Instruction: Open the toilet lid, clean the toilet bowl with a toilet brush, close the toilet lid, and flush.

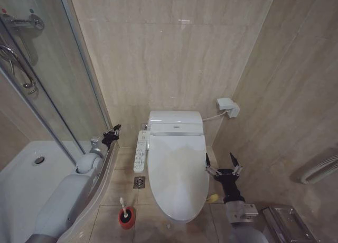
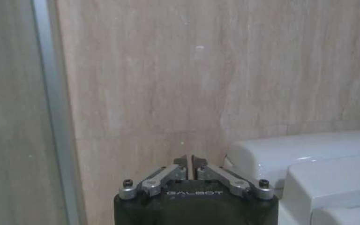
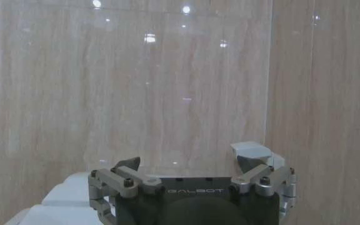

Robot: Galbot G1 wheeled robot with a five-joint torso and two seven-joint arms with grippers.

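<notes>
The toilet lid (image 1: 177, 171) lies down flat over the toilet, so the toilet bowl is hidden beneath it. The toilet brush (image 1: 125, 213) stands in its red holder on the floor left of the toilet's front. My left gripper (image 1: 112, 132) is shut and empty, raised left of the toilet near the shower glass; the left wrist view has it (image 2: 191, 164) facing the wall beside the tank (image 2: 305, 159). My right gripper (image 1: 220, 162) is open and empty, just off the lid's right edge; in the right wrist view its fingers (image 3: 125, 165) are spread wide.
A long white button panel (image 1: 141, 150) runs along the toilet's left side. The shower enclosure glass (image 1: 63, 90) and white tray (image 1: 21, 185) stand at left. A floor drain (image 1: 139, 182) lies between panel and brush. A wall socket (image 1: 227, 106) and ribbed white hose are at right.
</notes>
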